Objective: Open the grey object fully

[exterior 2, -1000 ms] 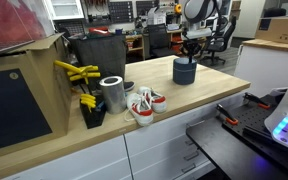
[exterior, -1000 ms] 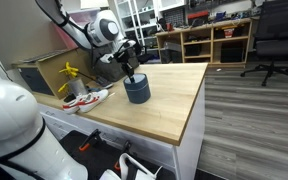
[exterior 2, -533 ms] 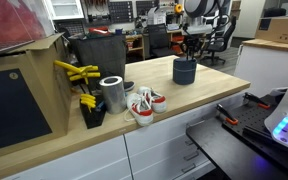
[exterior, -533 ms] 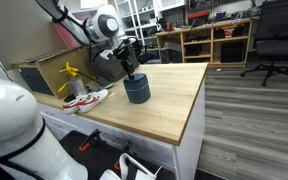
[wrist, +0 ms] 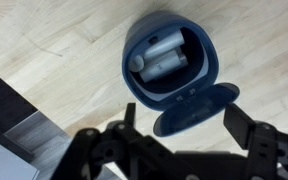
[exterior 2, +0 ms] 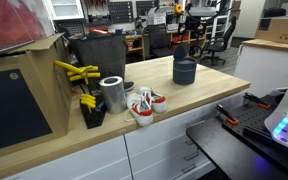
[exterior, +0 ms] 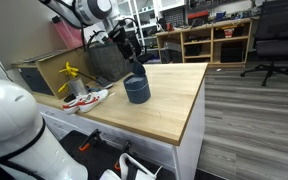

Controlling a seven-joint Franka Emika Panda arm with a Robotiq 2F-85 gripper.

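Note:
The grey object (exterior: 136,90) (exterior 2: 184,72) stands on the wooden table, a squat blue-grey round container. From the wrist view I look down into the grey object (wrist: 169,60). Its round lid (wrist: 196,108) stands tilted up above the rim, still joined at the hinge. Pale cylinders (wrist: 164,55) lie inside it. My gripper (wrist: 189,125) (exterior: 132,48) hangs above the container, open, touching nothing. Its dark fingers (wrist: 250,128) stand either side of the lid, well above it.
A large dark bin (exterior: 109,60) (exterior 2: 104,55) stands behind the container. Further along the table are a metal can (exterior 2: 112,93), a pair of small shoes (exterior 2: 144,103) (exterior: 86,99) and yellow tools (exterior 2: 76,72). The table edge (exterior: 199,105) drops to the floor.
My gripper has gone from shut to open and risen away from the container. The lid it was at now stands tilted open above the rim.

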